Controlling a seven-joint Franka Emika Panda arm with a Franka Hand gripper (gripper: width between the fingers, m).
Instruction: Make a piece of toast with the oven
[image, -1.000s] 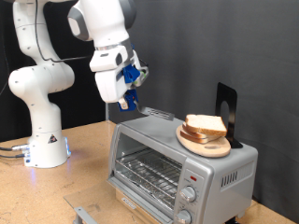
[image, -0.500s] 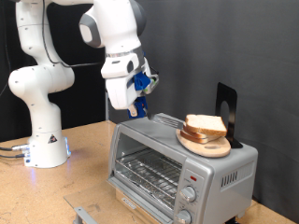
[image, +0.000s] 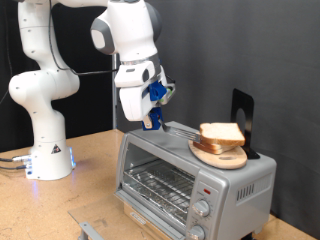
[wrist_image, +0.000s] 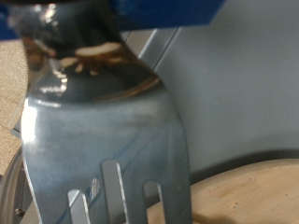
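Two slices of bread, as far as I can make out, sit stacked on a round wooden plate (image: 222, 154) on top of the oven (image: 190, 176), over toward the exterior view's right. The piece of toast (image: 221, 133) is the top one, pale with a tan crust, nowhere near inside the oven. The oven door is open, wire rack (image: 158, 183) visible inside, two knobs (image: 204, 210) on the front right with a small red light above them.

The gripper (image: 155, 118) hangs over the oven's top, just left of the plate, clamped on a metal spatula (wrist_image: 103, 140) whose slotted blade pokes out toward the bread. In the wrist view the blade fills most of the shot, with the plate's wooden edge (wrist_image: 248, 196) beyond its tip.

A black stand-like thing (image: 243, 122) stands behind the plate. The arm's white base (image: 48, 158) stands on the wooden table (image: 50, 205) to the left, with a blue glow. No readable writing anywhere.
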